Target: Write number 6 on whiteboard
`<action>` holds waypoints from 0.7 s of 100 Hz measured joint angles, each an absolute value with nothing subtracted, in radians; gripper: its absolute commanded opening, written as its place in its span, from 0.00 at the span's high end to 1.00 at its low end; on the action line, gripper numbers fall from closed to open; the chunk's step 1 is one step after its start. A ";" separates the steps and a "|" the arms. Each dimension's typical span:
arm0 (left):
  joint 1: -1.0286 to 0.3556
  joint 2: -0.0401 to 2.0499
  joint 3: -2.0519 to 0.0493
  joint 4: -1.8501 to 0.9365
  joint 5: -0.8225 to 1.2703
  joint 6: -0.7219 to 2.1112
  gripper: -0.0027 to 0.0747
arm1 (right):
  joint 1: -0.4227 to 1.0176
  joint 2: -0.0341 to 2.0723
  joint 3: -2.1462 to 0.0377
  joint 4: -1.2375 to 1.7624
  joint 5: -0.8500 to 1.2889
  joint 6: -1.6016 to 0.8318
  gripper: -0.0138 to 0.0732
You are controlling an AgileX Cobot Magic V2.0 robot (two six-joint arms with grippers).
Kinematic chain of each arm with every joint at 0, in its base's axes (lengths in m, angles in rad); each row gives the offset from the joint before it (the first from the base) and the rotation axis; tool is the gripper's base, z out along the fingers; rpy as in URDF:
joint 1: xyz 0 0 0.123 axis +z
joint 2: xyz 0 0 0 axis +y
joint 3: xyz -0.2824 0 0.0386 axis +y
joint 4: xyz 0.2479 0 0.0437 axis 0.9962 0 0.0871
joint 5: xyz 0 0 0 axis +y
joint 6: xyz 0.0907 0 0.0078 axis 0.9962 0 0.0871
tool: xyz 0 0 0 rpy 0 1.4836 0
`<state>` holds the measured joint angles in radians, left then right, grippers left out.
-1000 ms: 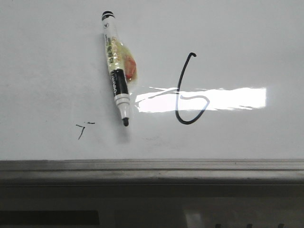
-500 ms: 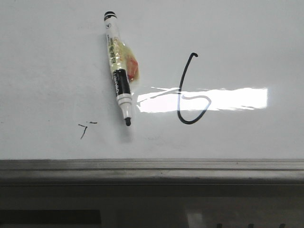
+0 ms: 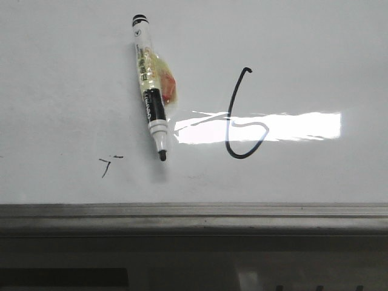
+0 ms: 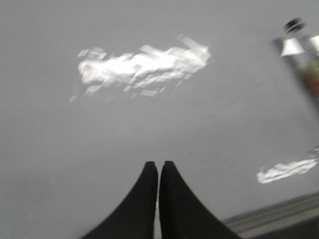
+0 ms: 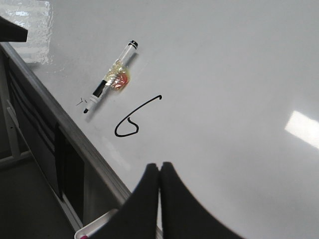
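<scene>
A black hand-drawn number 6 (image 3: pixel 242 118) stands on the whiteboard (image 3: pixel 303 48), crossing the bright glare strip. It also shows in the right wrist view as the number 6 (image 5: pixel 132 122). Left of it a marker (image 3: pixel 151 109) lies flat on the board, uncapped tip toward the ledge, with yellow tape and a red patch around its middle; the marker (image 5: pixel 110 83) shows there too. My right gripper (image 5: pixel 159 166) is shut and empty, off to the side of the 6 near the board's edge. My left gripper (image 4: pixel 159 164) is shut and empty over bare board.
A small black scribble (image 3: pixel 107 165) sits left of the marker tip. A grey metal ledge (image 3: pixel 194 213) runs along the board's near edge. A white tray rim (image 5: pixel 92 226) shows below the ledge in the right wrist view.
The front view has shifted slightly; the marker and the 6 keep their places on the board.
</scene>
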<state>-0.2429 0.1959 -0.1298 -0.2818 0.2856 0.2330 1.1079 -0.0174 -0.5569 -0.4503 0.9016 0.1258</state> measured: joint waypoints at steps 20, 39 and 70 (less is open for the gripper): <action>-0.076 0.128 -0.070 -0.197 0.345 0.168 0.99 | 1.108 -0.017 -0.557 -0.450 0.905 0.126 0.89; -0.062 0.091 -0.050 -0.170 0.349 0.160 0.99 | 1.108 -0.017 -0.557 -0.450 0.905 0.126 0.89; -0.062 0.028 -0.001 -0.148 0.317 0.160 0.99 | 1.108 -0.017 -0.557 -0.450 0.909 0.126 0.89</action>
<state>-0.0623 0.0285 -0.0007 -0.1479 0.3170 0.1602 1.1079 -0.0174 -0.5569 -0.4498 0.9090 0.1258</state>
